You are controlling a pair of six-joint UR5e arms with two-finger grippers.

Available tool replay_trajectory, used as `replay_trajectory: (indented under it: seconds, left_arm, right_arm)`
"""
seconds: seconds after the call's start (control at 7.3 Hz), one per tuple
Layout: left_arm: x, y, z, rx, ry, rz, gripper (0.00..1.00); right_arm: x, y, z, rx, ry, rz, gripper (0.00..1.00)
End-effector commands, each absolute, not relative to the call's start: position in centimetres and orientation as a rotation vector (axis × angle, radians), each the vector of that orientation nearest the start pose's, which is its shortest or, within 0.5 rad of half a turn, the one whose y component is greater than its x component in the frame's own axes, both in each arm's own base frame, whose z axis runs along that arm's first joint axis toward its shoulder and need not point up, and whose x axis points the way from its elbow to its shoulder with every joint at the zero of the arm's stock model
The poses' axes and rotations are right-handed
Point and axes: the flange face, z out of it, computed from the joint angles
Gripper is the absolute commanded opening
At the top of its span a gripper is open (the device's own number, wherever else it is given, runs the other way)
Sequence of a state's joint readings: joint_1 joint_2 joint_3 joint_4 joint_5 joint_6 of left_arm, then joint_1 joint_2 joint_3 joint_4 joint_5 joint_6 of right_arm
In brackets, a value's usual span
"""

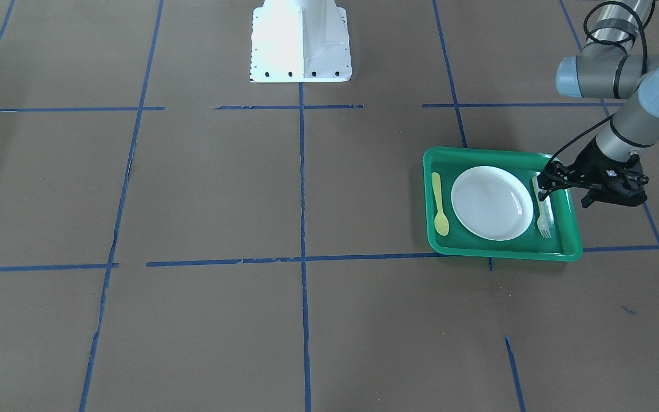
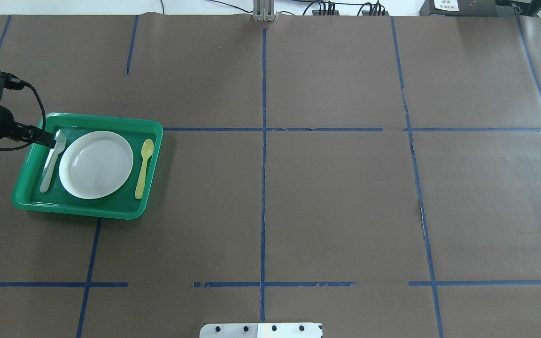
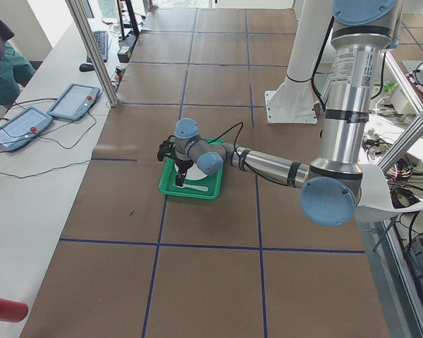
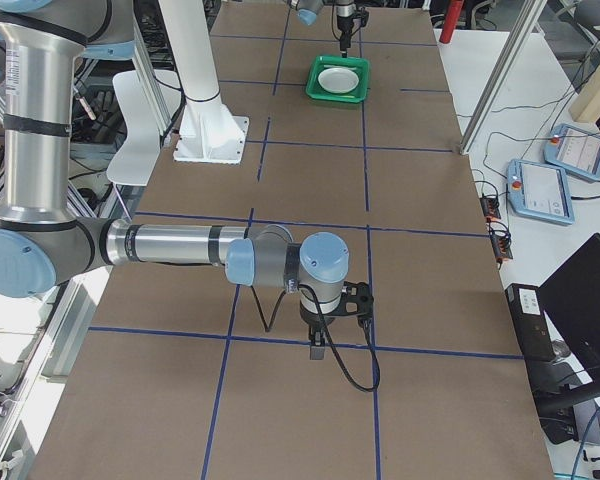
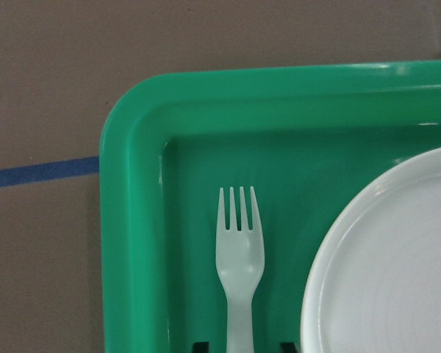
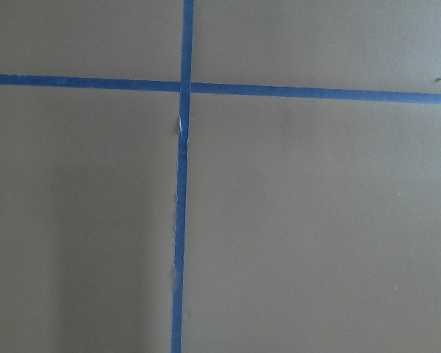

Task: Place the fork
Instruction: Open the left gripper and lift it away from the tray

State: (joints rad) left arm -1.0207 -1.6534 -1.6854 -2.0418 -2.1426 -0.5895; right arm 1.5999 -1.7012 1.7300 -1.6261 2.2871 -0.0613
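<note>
**Whitish plastic fork (image 2: 50, 164) lies in the green rectangular plastic tray (image 2: 154, 141)**

The fork lies flat on the tray floor, just beside the round white plate (image 2: 96, 164), on the side away from the yellow-green plastic spoon (image 2: 143, 170). The left gripper (image 2: 54, 141) hangs over the handle near the tines, fingers parted either side, clear of it. The right gripper (image 4: 318, 345) hangs over the brown table (image 4: 310, 200), well apart; its fingers' spacing cannot be told.

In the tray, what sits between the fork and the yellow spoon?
The white plate lies between the fork and the spoon; the overhead view shows it best.
</note>
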Motion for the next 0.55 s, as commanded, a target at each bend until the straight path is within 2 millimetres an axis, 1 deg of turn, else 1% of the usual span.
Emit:
replay_trajectory:
  seconds: [0.0, 0.14, 0.27, 0.41]
  left_arm:
    - [15.4, -50.9, 49.5, 0.31, 0.759, 0.232, 1.0]
    - [12.6, -51.8, 49.6, 0.308, 0.713, 0.267, 1.0]
    - [9.4, -52.3, 49.9, 0.287, 0.667, 0.3, 1.0]
    - [5.5, -52.9, 50.9, 0.273, 0.623, 0.357, 1.0]
  right_arm:
    - [8.1, -43.2, 65.0, 0.007, -0.717, -0.021, 1.0]
    - [8.1, -43.2, 65.1, 0.006, -0.717, -0.021, 1.0]
    - [8.1, -43.2, 65.0, 0.007, -0.717, -0.021, 1.0]
    - [8.1, -43.2, 65.0, 0.007, -0.717, -0.021, 1.0]
